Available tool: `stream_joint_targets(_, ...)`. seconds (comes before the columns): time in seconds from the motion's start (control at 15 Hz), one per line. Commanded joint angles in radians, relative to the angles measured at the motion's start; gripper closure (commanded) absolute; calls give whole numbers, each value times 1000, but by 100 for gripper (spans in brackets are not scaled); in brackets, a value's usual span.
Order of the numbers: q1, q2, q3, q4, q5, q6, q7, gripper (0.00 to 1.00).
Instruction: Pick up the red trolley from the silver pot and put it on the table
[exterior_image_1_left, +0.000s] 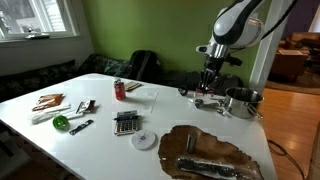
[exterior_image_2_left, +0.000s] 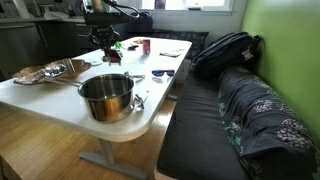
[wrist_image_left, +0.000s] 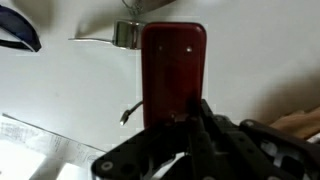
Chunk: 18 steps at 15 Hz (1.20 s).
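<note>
The red trolley (wrist_image_left: 172, 70) fills the middle of the wrist view as a dark-red block over the white table (wrist_image_left: 60, 90). My gripper (wrist_image_left: 198, 120) is closed on its near end. In both exterior views my gripper (exterior_image_1_left: 208, 88) (exterior_image_2_left: 105, 45) hangs low over the table (exterior_image_1_left: 100, 140), beside the silver pot (exterior_image_1_left: 241, 101) (exterior_image_2_left: 107, 95) and not above it. The trolley is small but can be made out in the exterior views. Whether it touches the table I cannot tell.
A loose silver utensil (wrist_image_left: 125, 33) lies just beyond the trolley. A brown mat (exterior_image_1_left: 210, 150) holding tools lies at a table edge. A red-and-white can (exterior_image_1_left: 119, 90), a calculator (exterior_image_1_left: 126, 122) and small tools lie farther off. A bench with a backpack (exterior_image_2_left: 225, 50) runs along the table.
</note>
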Motion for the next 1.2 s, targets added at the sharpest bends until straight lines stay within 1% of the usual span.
stream_joint_targets(0.0, -2, 46, 27, 10, -74, 93, 44, 99)
stream_joint_targets(0.2, 34, 122, 33, 46, -223, 218, 103, 99)
stream_joint_targets(0.33, 69, 173, 27, 82, -340, 271, 173, 99)
stream_joint_targets(0.4, 62, 194, 54, 105, -351, 271, 182, 99)
stream_joint_targets(0.47, 14, 138, 77, 52, -336, 251, 176, 95)
stream_joint_targets(0.6, 28, 176, 90, 87, -365, 258, 199, 95)
stream_joint_targets(0.8, 29, 190, 90, 103, -368, 258, 200, 95)
stream_joint_targets(0.87, 122, 204, -15, 115, -471, 284, 283, 99)
stream_joint_targets(0.93, 182, 222, -76, 132, -559, 302, 337, 99)
stream_joint_targets(1.0, 236, 241, -126, 155, -639, 312, 390, 99)
stream_joint_targets(1.07, 269, 264, -155, 180, -725, 318, 458, 99)
stream_joint_targets(1.13, 290, 278, -166, 200, -782, 306, 506, 99)
